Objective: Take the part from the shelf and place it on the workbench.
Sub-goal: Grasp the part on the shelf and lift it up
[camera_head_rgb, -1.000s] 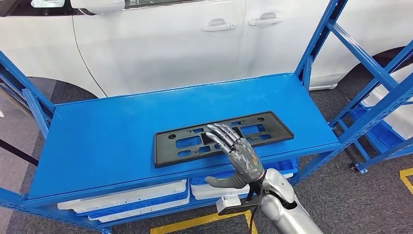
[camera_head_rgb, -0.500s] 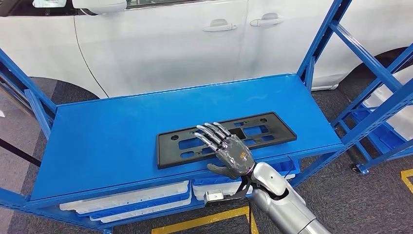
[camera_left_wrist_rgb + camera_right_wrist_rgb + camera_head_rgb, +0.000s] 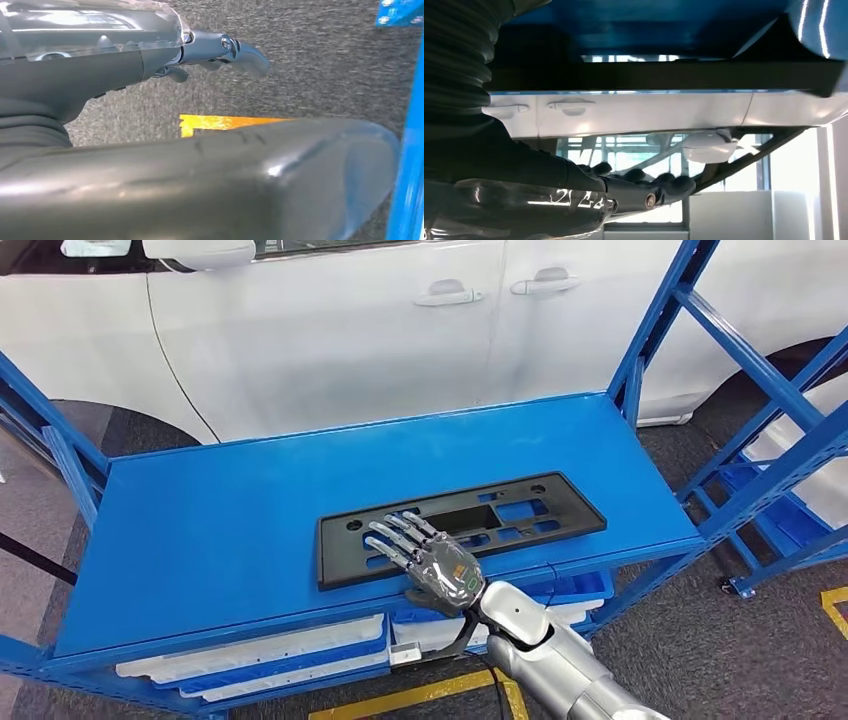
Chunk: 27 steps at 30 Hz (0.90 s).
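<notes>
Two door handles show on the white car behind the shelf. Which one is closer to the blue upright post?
The right-hand door handle: it sits nearer the blue upright post than the other door handle, which lies further left on the white car.

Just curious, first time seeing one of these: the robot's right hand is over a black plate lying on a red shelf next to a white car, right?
Nearly. The shelf is blue, not red, as the head view shows. The rest holds: the right hand is over the black plate, with the white car behind.
</notes>
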Tool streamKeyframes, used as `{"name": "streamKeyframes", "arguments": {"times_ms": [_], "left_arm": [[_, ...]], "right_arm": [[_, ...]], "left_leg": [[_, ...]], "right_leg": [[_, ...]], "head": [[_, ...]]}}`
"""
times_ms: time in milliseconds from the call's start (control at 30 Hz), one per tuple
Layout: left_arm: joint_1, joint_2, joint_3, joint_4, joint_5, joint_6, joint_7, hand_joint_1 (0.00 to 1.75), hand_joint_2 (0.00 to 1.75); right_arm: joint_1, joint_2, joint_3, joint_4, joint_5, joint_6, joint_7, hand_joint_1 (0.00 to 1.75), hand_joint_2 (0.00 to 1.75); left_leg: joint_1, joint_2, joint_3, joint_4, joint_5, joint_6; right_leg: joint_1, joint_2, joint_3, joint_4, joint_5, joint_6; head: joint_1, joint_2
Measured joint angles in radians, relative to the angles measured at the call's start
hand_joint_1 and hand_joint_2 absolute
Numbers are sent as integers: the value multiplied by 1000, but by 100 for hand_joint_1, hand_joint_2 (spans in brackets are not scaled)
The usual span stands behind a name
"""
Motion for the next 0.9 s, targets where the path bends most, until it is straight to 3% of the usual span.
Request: {"name": "streamKeyframes", "arguments": {"times_ms": [100, 167, 233, 267, 300, 333, 400, 467, 567, 633, 733, 767, 800, 833, 900], "left_arm": [[1, 0, 0, 0, 1, 1, 0, 0, 0], [0, 0, 1, 0, 1, 1, 0, 0, 0], [1, 0, 1, 0, 1, 2, 0, 0, 0], [1, 0, 1, 0, 1, 2, 0, 0, 0], [1, 0, 1, 0, 1, 2, 0, 0, 0], [2, 0, 1, 0, 1, 3, 0, 0, 0], [1, 0, 1, 0, 1, 3, 0, 0, 0], [1, -2, 1, 0, -2, 2, -1, 0, 0], [1, -2, 1, 0, -9, -1, -5, 0, 0], [0, -1, 1, 0, -14, -4, -8, 0, 0], [1, 0, 1, 0, -19, -8, -9, 0, 0], [1, 1, 1, 0, -20, -8, -9, 0, 0], [2, 1, 1, 0, -20, -8, -9, 0, 0], [2, 2, 1, 0, -21, -8, -9, 0, 0], [2, 4, 1, 0, -22, -7, -9, 0, 0]], "right_arm": [[-12, 7, 9, 14, 4, 0, 2, 0, 175], [-18, 8, 13, 22, 4, 0, 3, 0, 175], [-20, 9, 16, 31, 4, 0, 4, 0, 175], [-19, 9, 18, 36, 5, 1, 4, 0, 175], [-20, 9, 20, 41, 5, 2, 4, 0, 175], [-21, 9, 22, 44, 5, 2, 5, 0, 175], [-27, 10, 25, 51, 8, 2, 11, 0, 175], [-36, 14, 26, 61, 12, -4, 19, 0, 175], [-42, 25, 26, 82, 13, -28, 33, 0, 175], [-48, 35, 25, 97, 20, -49, 42, 0, 175], [-63, 56, 25, 128, 63, -74, 74, 0, 175], [-67, 63, 25, 144, 85, -82, 94, 0, 175], [-70, 69, 25, 161, 108, -94, 115, 0, 175], [-75, 76, 25, 180, 129, -107, 138, 0, 175], [-87, 91, 19, 212, 175, -126, 188, 0, 175]], "left_leg": [[0, -1, 0, -7, 6, 21], [2, 0, 1, -12, 10, 30], [1, 1, 0, -12, 9, 34], [0, 1, -1, -12, 9, 35], [-1, 0, 0, -11, 9, 35], [-2, 0, 1, -11, 9, 34], [-4, -1, 4, -11, 8, 32], [-7, -1, 4, -10, 6, 25], [-5, 1, 5, -12, 5, 7], [-4, 1, -7, 19, -19, -3], [-2, 1, -87, 196, -109, -13], [-1, 1, -112, 247, -125, -17], [0, 1, -122, 266, -121, -19], [2, 1, -112, 241, -97, -21], [6, 2, -52, 114, -31, -21]], "right_leg": [[-5, 0, -6, 15, -13, 16], [-8, -1, -44, 100, -64, 24], [-10, -1, -110, 235, -122, 28], [-10, -1, -133, 278, -132, 29], [-10, -1, -138, 284, -122, 28], [-10, -1, -122, 247, -93, 24], [-5, -2, -55, 107, -24, 11], [2, -4, -12, 14, 5, 0], [5, -4, -5, -8, 9, -10], [-1, -5, 1, -20, 15, -21], [-2, -5, 3, -24, 17, -29], [-1, -5, 3, -23, 17, -30], [-1, -5, 3, -21, 15, -30], [-2, -5, 3, -18, 13, -29], [-3, -3, 3, -9, 7, -23]], "head": [[0, 0], [0, 0], [0, 0], [0, 0], [0, 0], [0, 0], [0, 0], [0, 0], [0, 0], [0, 0], [0, 0], [0, 0], [0, 0], [0, 0], [0, 0]]}}
